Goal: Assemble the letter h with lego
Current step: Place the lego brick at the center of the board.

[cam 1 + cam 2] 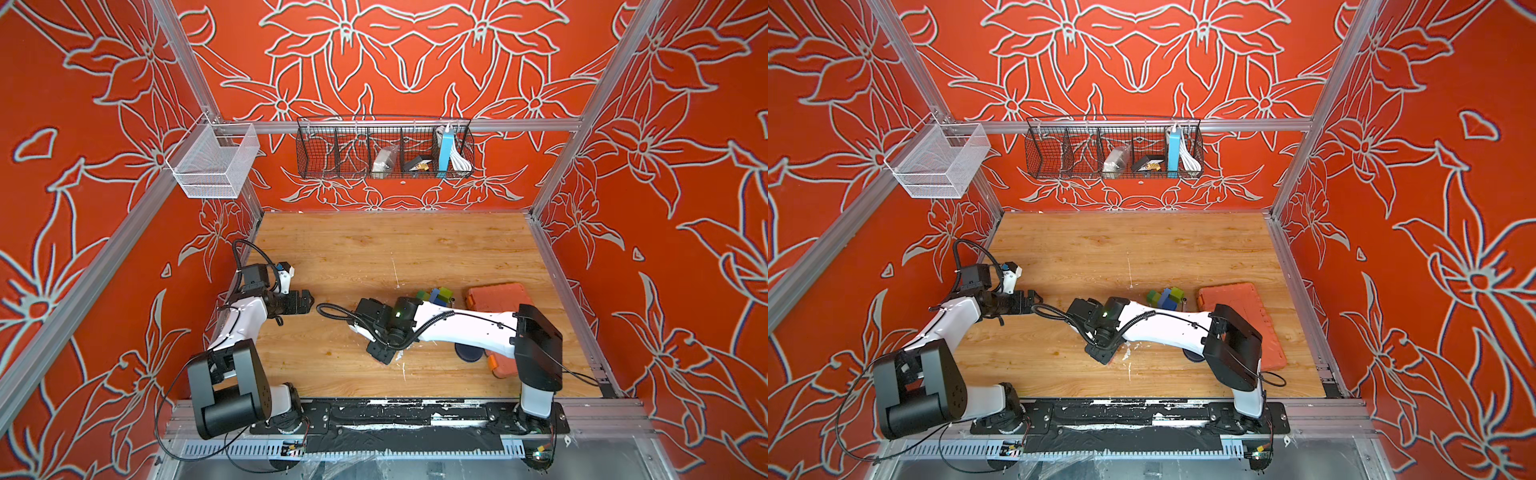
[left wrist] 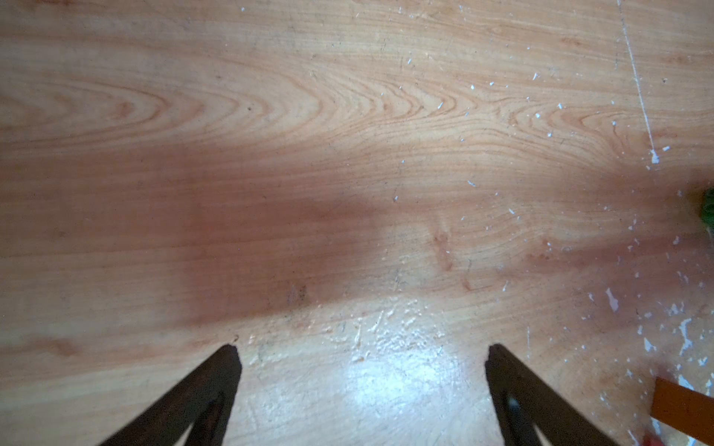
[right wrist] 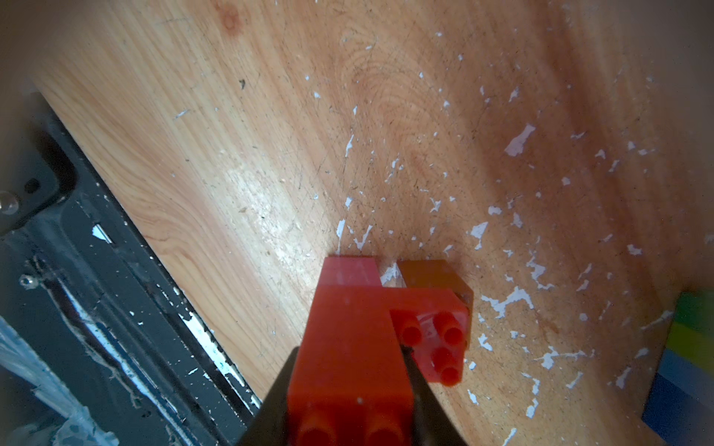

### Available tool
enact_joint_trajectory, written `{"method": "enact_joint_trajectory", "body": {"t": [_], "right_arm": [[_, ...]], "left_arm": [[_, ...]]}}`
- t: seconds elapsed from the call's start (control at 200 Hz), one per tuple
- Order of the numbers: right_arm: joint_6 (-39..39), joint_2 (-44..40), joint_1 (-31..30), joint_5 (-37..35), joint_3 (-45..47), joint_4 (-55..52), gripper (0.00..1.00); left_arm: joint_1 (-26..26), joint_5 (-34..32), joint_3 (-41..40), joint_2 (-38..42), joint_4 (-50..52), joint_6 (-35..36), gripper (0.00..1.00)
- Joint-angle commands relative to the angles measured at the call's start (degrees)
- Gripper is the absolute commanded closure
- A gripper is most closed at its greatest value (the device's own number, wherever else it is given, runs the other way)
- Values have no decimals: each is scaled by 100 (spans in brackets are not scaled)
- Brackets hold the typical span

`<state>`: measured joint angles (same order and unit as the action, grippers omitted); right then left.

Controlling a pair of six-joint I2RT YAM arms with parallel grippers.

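Observation:
My right gripper (image 3: 349, 351) is shut on a lego assembly (image 3: 347, 332), with one jaw on each side of its tall red column. A pink brick (image 3: 349, 270) and an amber-brown brick (image 3: 429, 274) sit at its far end, close to the wooden table (image 3: 232, 154). A studded red brick (image 3: 432, 340) juts out sideways. In both top views this gripper (image 1: 384, 353) (image 1: 1104, 353) points down near the table's front middle. Behind its arm is a cluster of green, lime and blue lego (image 1: 436, 295) (image 1: 1167, 297) (image 3: 691, 347). My left gripper (image 2: 363, 355) (image 1: 305, 301) is open over bare wood at the left.
An orange tool case (image 1: 498, 297) (image 1: 1246, 307) lies at the right, partly under my right arm. A dark round disc (image 1: 469, 353) sits below that arm. The black front rail (image 3: 96, 251) runs close to the held assembly. A wire basket (image 1: 384, 147) and a white mesh basket (image 1: 214, 160) hang on the walls.

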<state>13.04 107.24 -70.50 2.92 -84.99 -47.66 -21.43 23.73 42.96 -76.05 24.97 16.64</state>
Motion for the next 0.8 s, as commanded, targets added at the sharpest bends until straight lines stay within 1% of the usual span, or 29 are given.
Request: {"method": "enact_joint_trajectory", "body": {"t": [0.0,0.305,0.485,0.645,0.716,0.796], "right_arm": [[164,23,-11,165,179,-16,61],[164,-3,-16,121,102,-72,54],[156,-119,-11,141,67,-64,46],[146,-327,-11,120,66,-155,42],[155,-437,-5,99,14,-278,41],[181,-584,2,197,-4,-313,40]], "left_arm": [[-17,73,107,-57,131,41,1],[-18,105,79,1,113,48,1],[-15,132,59,42,115,67,1],[-19,193,56,62,132,106,1],[-17,302,59,94,172,173,1],[-17,598,64,197,281,321,1]]}}
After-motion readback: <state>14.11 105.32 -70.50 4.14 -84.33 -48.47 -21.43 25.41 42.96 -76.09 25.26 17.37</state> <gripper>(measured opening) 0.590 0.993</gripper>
